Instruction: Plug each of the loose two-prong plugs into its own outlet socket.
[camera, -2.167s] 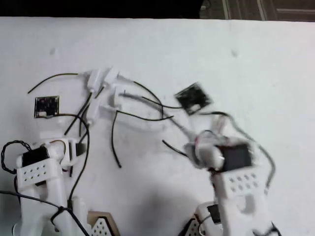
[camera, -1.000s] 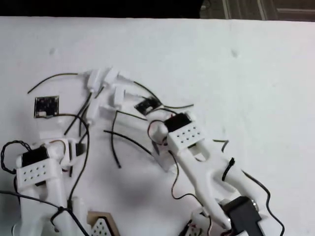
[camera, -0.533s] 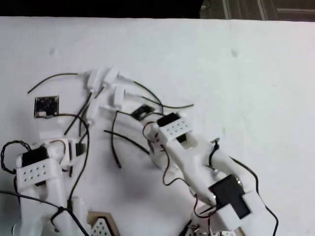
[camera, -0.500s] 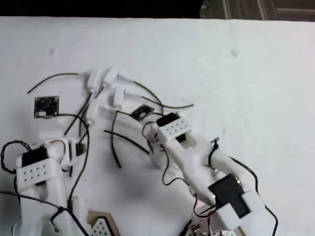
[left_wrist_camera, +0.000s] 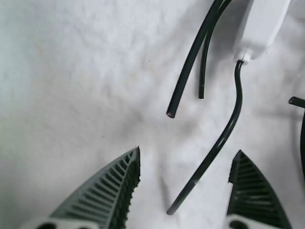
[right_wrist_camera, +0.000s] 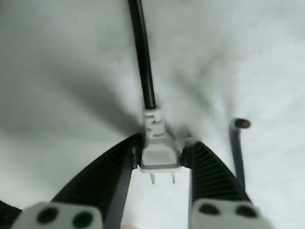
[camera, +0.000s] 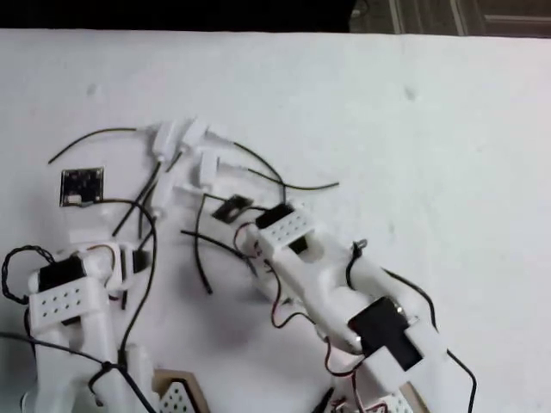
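The right end effector [right_wrist_camera: 162, 143] pinches a white two-prong plug [right_wrist_camera: 159, 155] on a black cord between both fingers, prongs pointing back toward the wrist. It is above the white worktop [camera: 430, 129], near the cluster of white outlet sockets. The left end effector [left_wrist_camera: 188, 152] is spread wide, with a thin black cable [left_wrist_camera: 214, 148] lying ungripped between its fingers.

A white, matte tabletop [camera: 448, 129] covers almost the whole high view, and its far edge runs straight across. Beyond that edge lies a black, unlit strip [camera: 172, 13]. Past the far right corner shows a greyish patch [camera: 448, 15] with pale stripes. Two faint smudges sit near the far edge, one [camera: 92, 89] toward the left and one [camera: 411, 92] toward the right. The light is even and shadows are soft.
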`<action>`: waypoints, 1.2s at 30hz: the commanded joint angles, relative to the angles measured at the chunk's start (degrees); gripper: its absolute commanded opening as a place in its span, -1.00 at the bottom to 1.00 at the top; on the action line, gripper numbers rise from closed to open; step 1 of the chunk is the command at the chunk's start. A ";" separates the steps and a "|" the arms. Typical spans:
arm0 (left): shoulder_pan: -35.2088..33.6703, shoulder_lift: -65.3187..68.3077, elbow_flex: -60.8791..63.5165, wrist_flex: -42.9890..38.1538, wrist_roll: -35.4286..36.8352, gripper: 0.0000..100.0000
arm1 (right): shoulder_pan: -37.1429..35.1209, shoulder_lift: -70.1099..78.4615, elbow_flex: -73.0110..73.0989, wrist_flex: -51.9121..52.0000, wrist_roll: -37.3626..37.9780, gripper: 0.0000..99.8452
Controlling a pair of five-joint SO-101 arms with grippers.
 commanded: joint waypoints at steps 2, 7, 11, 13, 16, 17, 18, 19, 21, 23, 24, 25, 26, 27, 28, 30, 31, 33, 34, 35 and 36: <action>-0.04 -1.45 -0.18 -1.32 -0.35 -0.40 | -0.66 0.40 -1.05 0.13 0.35 -0.96; -0.04 -1.45 -0.18 -1.32 -0.35 -0.40 | -0.48 0.22 -1.85 1.27 0.62 -0.97; -0.04 -1.45 -0.18 -1.32 -0.35 -0.40 | 0.84 -2.95 -3.08 2.59 0.62 -0.97; -0.04 -1.45 -0.18 -1.32 -0.35 -0.40 | 2.86 -6.02 -3.16 2.24 0.62 -0.97; -0.04 -1.45 -0.18 -1.32 -0.35 -0.40 | 5.49 -9.27 -2.99 2.24 0.26 -0.94; -0.04 -1.45 -0.18 -1.32 -0.35 -0.40 | 5.85 -9.80 -2.90 2.59 0.26 -0.90; -0.04 -1.45 -0.18 -1.32 -0.35 -0.40 | 6.11 -9.98 -2.73 3.30 0.18 -0.83; -0.04 -1.45 -0.18 -1.32 -0.35 -0.40 | 6.20 -9.98 -2.55 4.35 0.18 -0.77; -0.04 -1.45 -0.18 -1.32 -0.35 -0.40 | 6.11 -9.98 -2.20 5.67 0.18 -0.67; -0.04 -1.45 -0.18 -1.32 -0.35 -0.40 | 6.29 -10.07 -2.20 5.58 0.18 -0.67; -0.04 -1.45 -0.18 -1.32 -0.35 -0.40 | 6.73 -10.07 -2.55 5.41 0.18 -0.69; -0.04 -1.45 -0.18 -1.32 -0.35 -0.40 | 7.16 -10.07 -2.73 4.88 0.18 -0.72; -0.04 -1.45 -0.18 -1.32 -0.35 -0.40 | 7.52 -10.07 -2.90 3.65 0.18 -0.74; -0.04 -1.45 -0.18 -1.32 -0.35 -0.40 | 8.13 -9.98 -2.90 2.59 0.18 -0.76; -0.04 -1.45 -0.18 -1.32 -0.35 -0.40 | 8.75 -9.89 -2.90 1.71 0.35 -0.77; -0.04 -1.45 -0.18 -1.32 -0.35 -0.40 | 9.63 -9.80 -2.81 0.75 0.70 -0.78; -0.04 -1.45 -0.18 -1.32 -0.35 -0.40 | 9.89 -9.80 -2.81 0.75 0.70 -0.78; -0.04 -1.45 -0.18 -1.32 -0.35 -0.40 | 9.98 -9.80 -2.20 0.92 0.70 -0.78; -0.04 -1.45 -0.18 -1.32 -0.35 -0.40 | 9.71 -9.80 -1.32 0.84 0.70 -0.78; -0.04 -1.45 -0.18 -1.32 -0.35 -0.40 | 9.27 -9.80 -0.35 0.66 0.70 -0.78; -0.04 -1.45 -0.18 -1.32 -0.35 -0.40 | 8.40 -9.80 0.44 0.57 0.70 -0.78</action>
